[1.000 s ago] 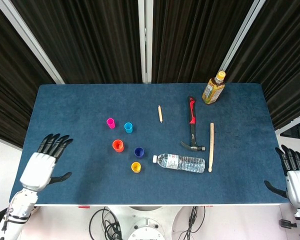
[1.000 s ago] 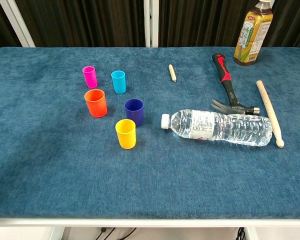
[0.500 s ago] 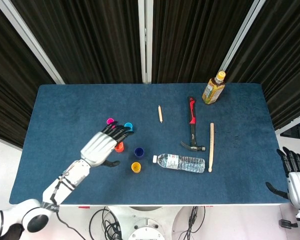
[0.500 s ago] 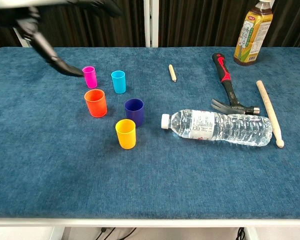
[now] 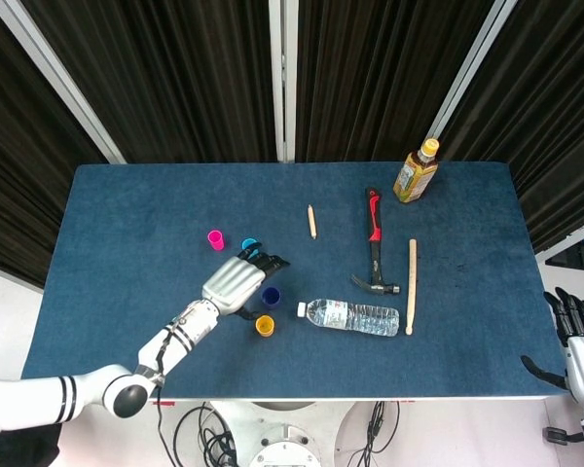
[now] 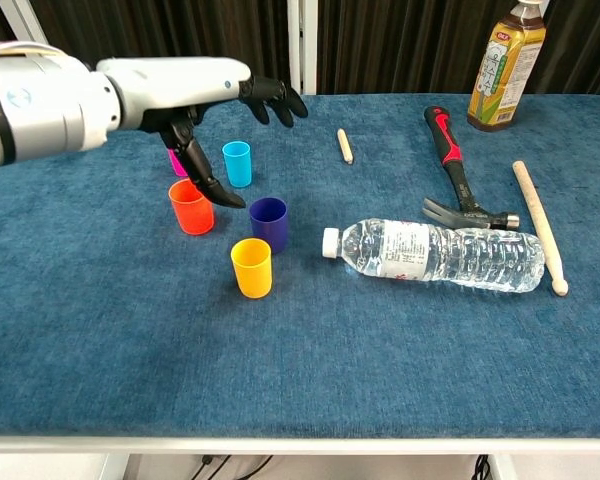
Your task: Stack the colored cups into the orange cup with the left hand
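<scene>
Backdrop: black pleated curtains with pale vertical rails are hanging behind a blue felt table (image 5: 127,204).
Left hand: the left hand (image 6: 185,95) is hovering above the cluster of cups, its fingers (image 6: 270,100) spread apart and its thumb pointing down towards the dark blue cup; it is holding nothing.
Right hand: the right hand (image 5: 576,336) is showing only in the head view, resting off the table's near right corner with fingers apart and nothing in them.
Orange cup: the orange cup (image 6: 191,207) is standing upright and open-mouthed, partly under the left hand.
Other cups: the pink cup (image 5: 215,239) and the cyan cup (image 6: 237,164) are standing behind it, the dark blue cup (image 6: 268,224) just to its right, the yellow cup (image 6: 251,267) nearest the front edge; all are standing apart.
Clutter: a water bottle (image 6: 435,254) is lying on its side near a hammer (image 6: 458,175), a long wooden stick (image 6: 539,224), a short wooden peg (image 6: 345,145) and an upright tea bottle (image 6: 502,62).
</scene>
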